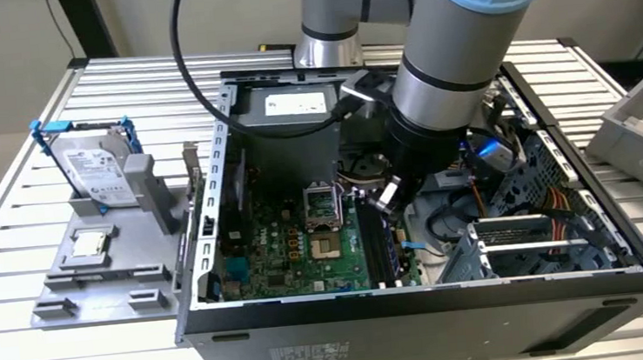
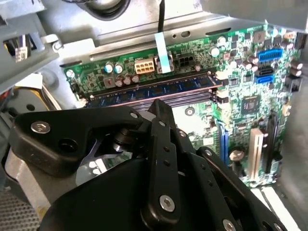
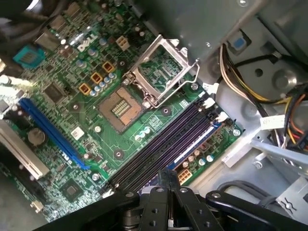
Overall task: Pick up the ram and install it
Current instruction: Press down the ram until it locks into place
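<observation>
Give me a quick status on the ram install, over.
Tool down inside the open computer case, over the memory slots. Ram lying along the outermost slot, tool tip right above it. CPU socket open beside. Nothing in the way.

Arm (image 1: 450, 55) angled down, wrist low, gripper (image 1: 389, 198) fingers closed together.

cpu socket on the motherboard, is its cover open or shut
Open. In the first wrist view the metal load frame is swung up off the CPU socket, and the bare contact area shows with no chip in it.
</observation>
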You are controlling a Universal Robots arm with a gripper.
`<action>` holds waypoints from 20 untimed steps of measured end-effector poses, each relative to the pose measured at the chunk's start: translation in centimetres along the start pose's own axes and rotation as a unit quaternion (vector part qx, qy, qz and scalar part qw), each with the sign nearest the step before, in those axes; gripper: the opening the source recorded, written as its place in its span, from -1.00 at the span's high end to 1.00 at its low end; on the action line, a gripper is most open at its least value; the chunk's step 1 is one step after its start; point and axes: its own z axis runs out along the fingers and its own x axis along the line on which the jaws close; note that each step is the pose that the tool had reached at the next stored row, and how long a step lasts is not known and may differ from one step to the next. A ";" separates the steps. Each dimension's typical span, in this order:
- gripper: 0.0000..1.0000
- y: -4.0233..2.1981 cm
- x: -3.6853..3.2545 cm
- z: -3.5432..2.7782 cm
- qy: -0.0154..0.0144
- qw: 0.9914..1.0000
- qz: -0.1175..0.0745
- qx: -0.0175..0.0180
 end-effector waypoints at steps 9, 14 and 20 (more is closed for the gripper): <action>1.00 0.01 -0.02 0.00 0.002 0.999 -0.046 0.001; 1.00 0.03 -0.06 0.00 0.003 0.998 -0.070 0.001; 1.00 0.08 -0.12 0.00 0.004 0.995 -0.098 0.002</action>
